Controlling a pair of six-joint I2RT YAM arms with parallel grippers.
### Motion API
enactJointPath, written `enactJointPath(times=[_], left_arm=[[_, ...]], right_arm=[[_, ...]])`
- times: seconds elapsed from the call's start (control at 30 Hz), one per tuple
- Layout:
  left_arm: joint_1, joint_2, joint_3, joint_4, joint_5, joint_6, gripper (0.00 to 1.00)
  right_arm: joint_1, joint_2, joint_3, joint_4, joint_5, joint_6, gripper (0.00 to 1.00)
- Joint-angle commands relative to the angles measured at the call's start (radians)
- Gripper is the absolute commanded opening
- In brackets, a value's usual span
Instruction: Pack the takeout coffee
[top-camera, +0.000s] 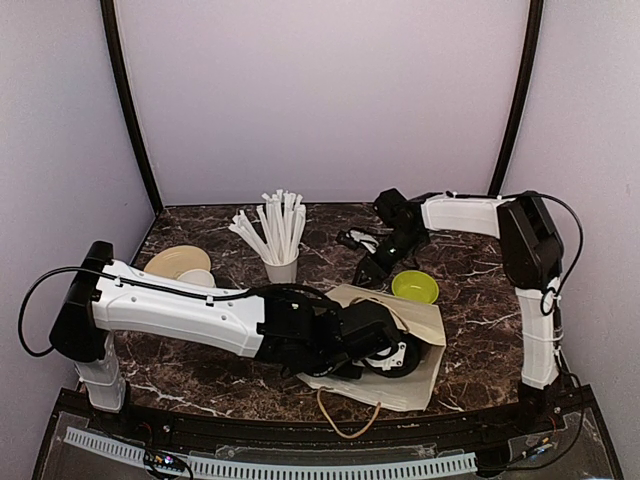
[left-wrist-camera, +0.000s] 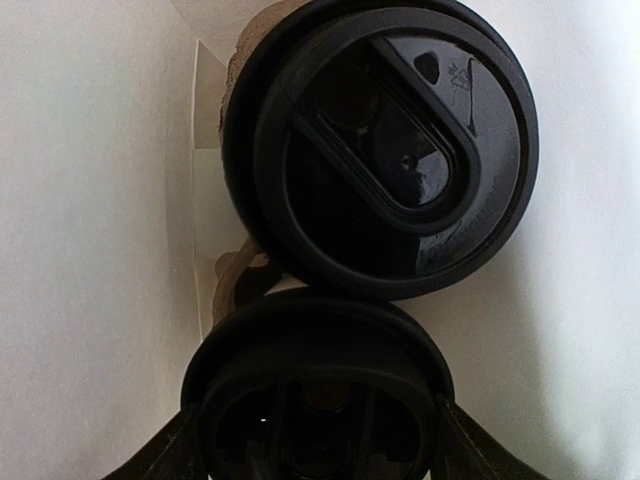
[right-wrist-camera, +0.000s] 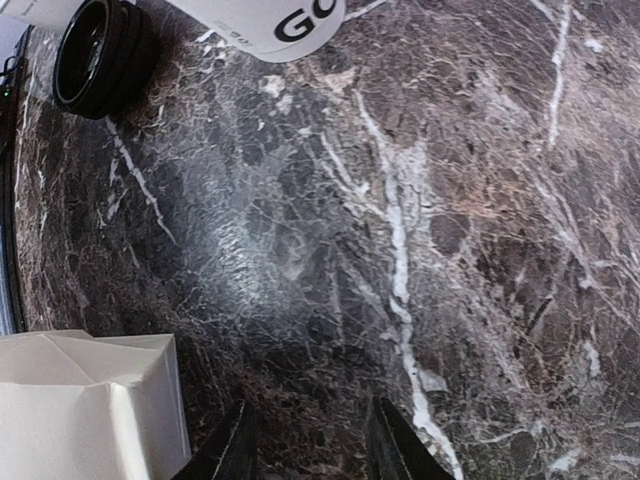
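A white paper bag (top-camera: 420, 325) stands upright at the table's front middle. My left gripper (top-camera: 385, 350) reaches into its mouth. Inside the bag, one takeout coffee shows its round black lid (left-wrist-camera: 380, 150) deeper in. A second takeout coffee (left-wrist-camera: 320, 350) sits lid toward the camera between my left gripper's (left-wrist-camera: 318, 420) fingers (left-wrist-camera: 165, 455), which press on both sides of its lid. My right gripper (right-wrist-camera: 315, 425) hangs open over bare marble. A white cup with black lettering (right-wrist-camera: 275, 20) lies beyond it.
A black ring-shaped lid (right-wrist-camera: 95, 55) lies at the far left of the right wrist view, and the bag's corner (right-wrist-camera: 90, 400) lies beside the right fingers. A cup of white straws (top-camera: 282, 262), a green bowl (top-camera: 415, 287) and tan plates (top-camera: 172, 260) stand mid-table.
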Motion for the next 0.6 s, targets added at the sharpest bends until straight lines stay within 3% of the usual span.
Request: enactJointPath(times=[0.0,0.57], left_arm=[[0.007,-0.066,-0.019,-0.026,-0.013,-0.008,0.5],[0.008,-0.08,-0.046,0.028,-0.063,0.031,0.5]], right_arm=[[0.024,0.026,0.04,-0.063,-0.033,-0.034,0.36],[0.08,0.141,0.134,-0.329,-0.185,-0.174,0.32]])
